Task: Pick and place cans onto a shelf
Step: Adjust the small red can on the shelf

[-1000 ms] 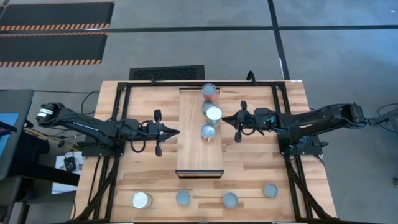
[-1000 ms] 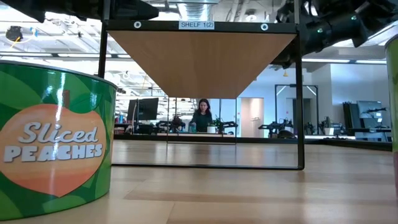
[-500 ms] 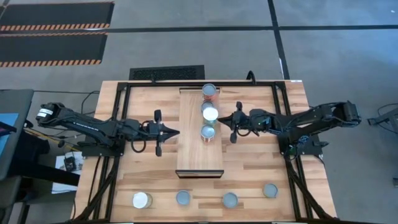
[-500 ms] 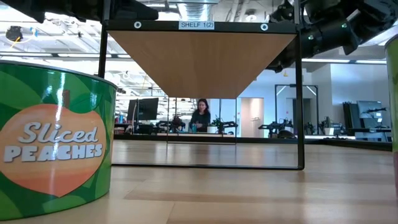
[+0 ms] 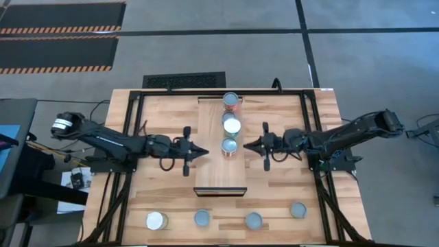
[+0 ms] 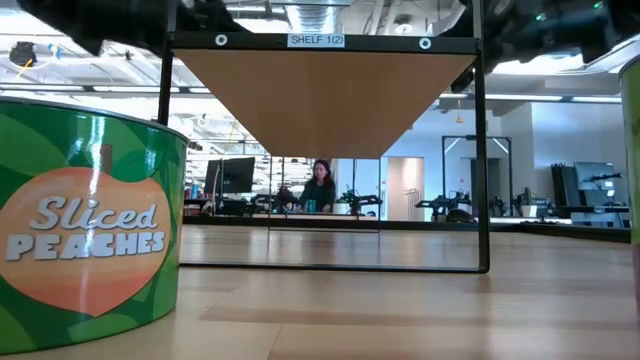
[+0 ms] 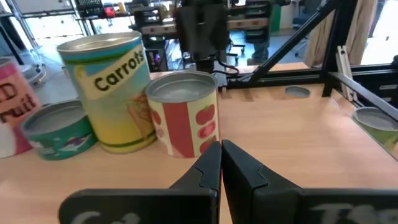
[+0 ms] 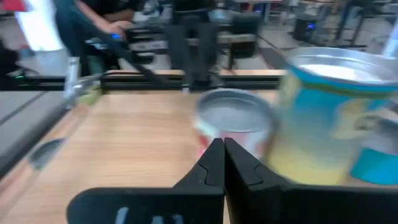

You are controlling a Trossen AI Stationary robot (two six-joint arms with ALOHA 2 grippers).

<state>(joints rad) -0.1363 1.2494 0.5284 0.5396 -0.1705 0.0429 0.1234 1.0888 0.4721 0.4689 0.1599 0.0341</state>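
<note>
The light-wood shelf (image 5: 212,168) stands raised on a black frame in the middle of the table; the low view shows its underside (image 6: 320,95). A row of cans stands on it: a red one (image 5: 231,101) at the far end, a white-topped one (image 5: 232,125), and a red-labelled one (image 5: 230,145) nearest me. My left gripper (image 5: 204,152) is shut, its tips over the shelf's left edge and pointing at the nearest can (image 7: 185,118). My right gripper (image 5: 247,145) is shut at the shelf's right edge, close to the same can (image 8: 235,121). I see a small gap on each side.
Several more cans stand along the table's near edge: a white-topped one (image 5: 156,220) and three grey-topped ones (image 5: 202,218), (image 5: 254,220), (image 5: 298,210). A green "Sliced Peaches" can (image 6: 85,230) fills the low view's foreground. A person sits far off in the room behind (image 6: 320,188).
My right gripper has drawn back from the white-topped can and gone toward the table's near edge, level with the nearest can. My left gripper has gone toward the right and a little toward the near edge, up to the shelf's left edge. Both have stayed shut.
</note>
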